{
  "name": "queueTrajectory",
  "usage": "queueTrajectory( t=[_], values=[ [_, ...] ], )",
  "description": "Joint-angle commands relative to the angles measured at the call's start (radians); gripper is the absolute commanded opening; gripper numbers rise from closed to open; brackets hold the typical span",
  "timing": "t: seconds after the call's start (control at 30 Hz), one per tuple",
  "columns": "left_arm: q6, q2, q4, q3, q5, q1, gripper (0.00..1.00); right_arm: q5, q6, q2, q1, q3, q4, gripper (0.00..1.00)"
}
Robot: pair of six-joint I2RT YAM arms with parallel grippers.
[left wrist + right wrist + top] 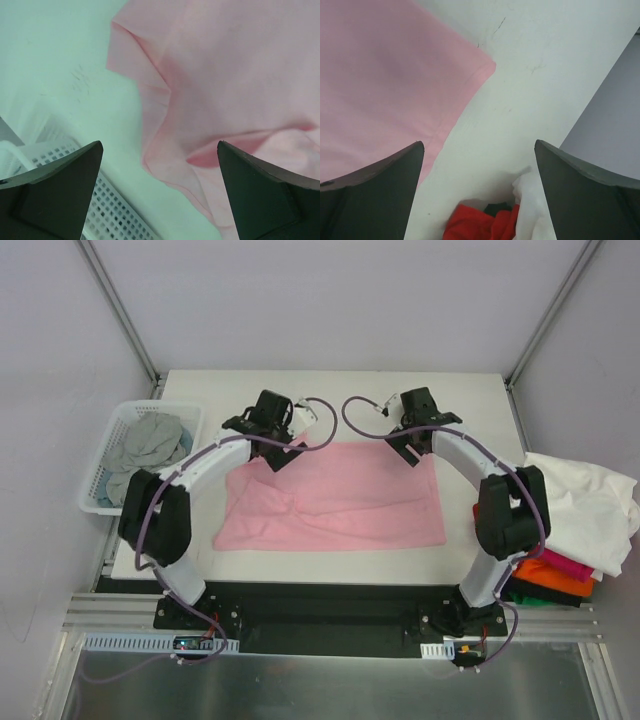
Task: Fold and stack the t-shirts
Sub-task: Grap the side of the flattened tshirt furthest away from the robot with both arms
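A light pink t-shirt (335,498) lies spread on the white table (330,390), with folds along its left side (165,100). My left gripper (281,454) hovers open above the shirt's far left corner, nothing between its fingers. My right gripper (408,452) hangs open above the far right corner (480,70), also empty. A grey t-shirt (150,445) sits crumpled in the basket. At the right edge lies a pile of t-shirts: white (585,505) on top, magenta, orange (555,582) and black below; red (480,225) and white cloth show in the right wrist view.
The white lattice basket (105,455) stands off the table's left edge; its wall (110,210) shows in the left wrist view. Grey enclosure walls rise behind and beside the table.
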Motion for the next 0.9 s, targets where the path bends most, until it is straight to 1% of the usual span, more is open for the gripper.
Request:
queueTrajectory(
  t=[0.0,0.03,0.1,0.17,0.23,0.37,0.47,0.57,0.63,0.73,0.87],
  values=[
    [0.049,0.173,0.031,0.188,0.068,0.089,0.99,-0.02,0.045,0.126,-0.043,0.154,0.002,0.97],
    [0.052,0.234,0.031,0.219,0.073,0.097,0.99,-0.023,0.05,0.151,-0.05,0.176,-0.001,0.98],
    [0.072,0.29,0.031,0.294,0.078,0.114,0.99,-0.028,0.053,0.21,-0.054,0.245,-0.021,0.99],
    [0.087,0.359,0.031,0.365,0.082,0.127,0.99,-0.028,0.045,0.234,-0.055,0.267,-0.017,0.97],
    [0.092,0.414,0.031,0.403,0.085,0.135,0.99,-0.035,0.038,0.255,-0.057,0.268,0.011,0.98],
    [0.092,0.473,0.033,0.484,0.113,0.152,0.99,-0.026,0.036,0.287,-0.058,0.273,0.034,0.98],
    [0.092,0.505,0.031,0.506,0.119,0.16,0.99,-0.025,0.033,0.303,-0.06,0.274,0.045,0.98],
    [0.092,0.528,0.031,0.526,0.124,0.163,0.96,-0.031,0.031,0.307,-0.06,0.276,0.045,0.98],
    [0.091,0.549,0.033,0.543,0.122,0.167,0.92,-0.031,0.034,0.306,-0.058,0.274,0.045,0.98],
    [0.081,0.572,0.035,0.577,0.139,0.174,0.91,-0.036,0.037,0.309,-0.06,0.274,0.04,0.98],
    [0.088,0.602,0.036,0.617,0.124,0.174,0.9,-0.035,0.036,0.309,-0.06,0.261,0.04,0.98]
  ],
)
